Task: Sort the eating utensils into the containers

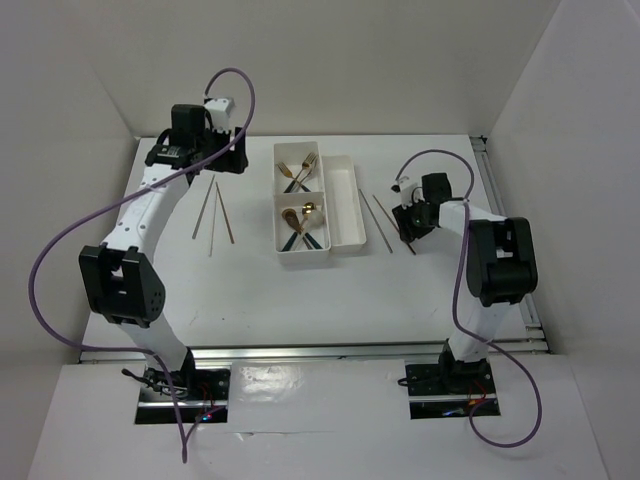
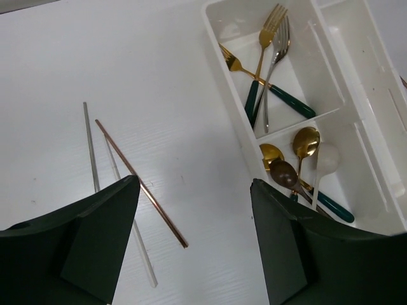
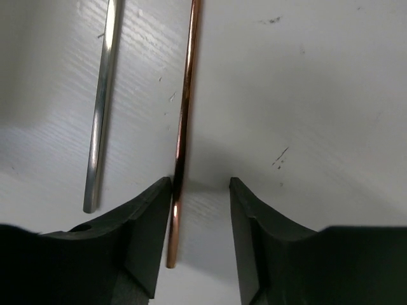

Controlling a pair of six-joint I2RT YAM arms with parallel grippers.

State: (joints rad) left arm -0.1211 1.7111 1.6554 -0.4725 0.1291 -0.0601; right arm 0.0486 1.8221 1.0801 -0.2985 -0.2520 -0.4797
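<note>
Copper chopstick [image 3: 187,95]: polished metal, mirror gloss. Silver chopstick [image 3: 102,108]: brushed metal sheen. Surface [image 3: 318,95]: matt white, faintly grained, scuffed. Tray [image 2: 375,95]: glossy white plastic.

The right wrist view cuts off the copper chopstick [image 3: 184,127] and silver chopstick [image 3: 102,108] at top. The left wrist view crops the tray [image 2: 362,63]

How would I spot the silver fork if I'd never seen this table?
Find the white tray in the middle of the table. Of its two square compartments, the far compartment holds three forks. The silver fork is plain silver all over, unlike the two gold-headed forks beside it, which have dark teal handles.
</note>
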